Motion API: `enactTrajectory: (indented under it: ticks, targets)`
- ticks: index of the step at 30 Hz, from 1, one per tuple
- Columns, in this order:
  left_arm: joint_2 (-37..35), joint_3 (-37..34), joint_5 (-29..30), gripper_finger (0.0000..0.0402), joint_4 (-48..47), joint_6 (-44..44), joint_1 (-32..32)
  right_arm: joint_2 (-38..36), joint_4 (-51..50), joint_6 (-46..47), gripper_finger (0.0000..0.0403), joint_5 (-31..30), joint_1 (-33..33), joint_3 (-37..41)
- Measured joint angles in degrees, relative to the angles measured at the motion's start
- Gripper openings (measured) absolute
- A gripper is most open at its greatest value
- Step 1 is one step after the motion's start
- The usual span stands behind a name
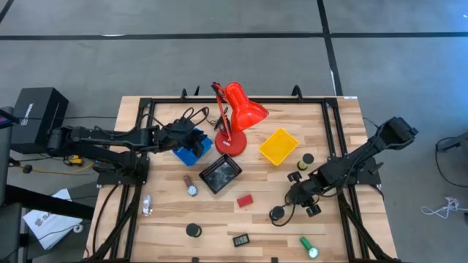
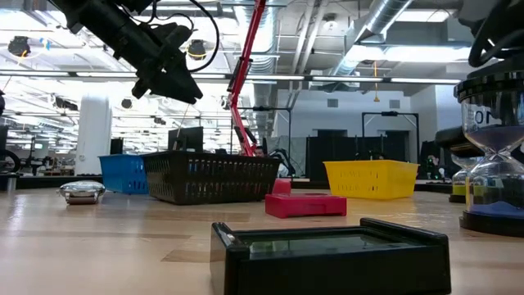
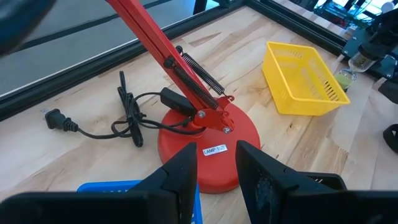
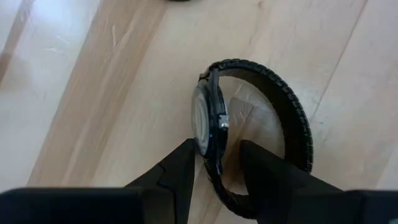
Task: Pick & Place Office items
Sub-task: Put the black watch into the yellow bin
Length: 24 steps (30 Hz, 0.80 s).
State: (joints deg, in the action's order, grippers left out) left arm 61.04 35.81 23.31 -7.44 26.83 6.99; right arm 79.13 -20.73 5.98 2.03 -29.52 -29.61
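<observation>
I am looking at the right gripper [image 4: 214, 163] sitting low over a black wristwatch [image 4: 249, 134] on the bare wood, toward the table's right front, near the right arm in the high view [image 1: 280, 213]. The watch is standing on edge, its glass face turned sideways and its band curving out in a loop beside it. The fingers are parted narrowly, one on each side of the watch case; I cannot tell whether they are pressing it yet. The left gripper [image 3: 217, 168] is hovering slightly open and empty above the blue tray [image 1: 191, 148], facing the red lamp base [image 3: 208, 140] and the yellow tray [image 3: 301, 78].
</observation>
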Motion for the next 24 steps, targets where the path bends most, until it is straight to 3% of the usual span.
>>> enactTrajectory:
  ticks: [5,20,24]
  targets:
    - [0.0,0.0,0.0,0.0106,0.3,0.0,0.0,1.1,-0.4,0.0,0.0112,0.5,0.0,-0.1]
    - [0.0,0.0,0.0,0.0106,0.7,0.0,0.0,1.2,-3.7,-0.4,0.002,1.6,1.9,-6.4]
    - [0.0,0.0,0.0,0.0106,0.7,0.0,0.0,1.1,-5.4,-0.5,0.0019,1.5,3.6,-7.6]
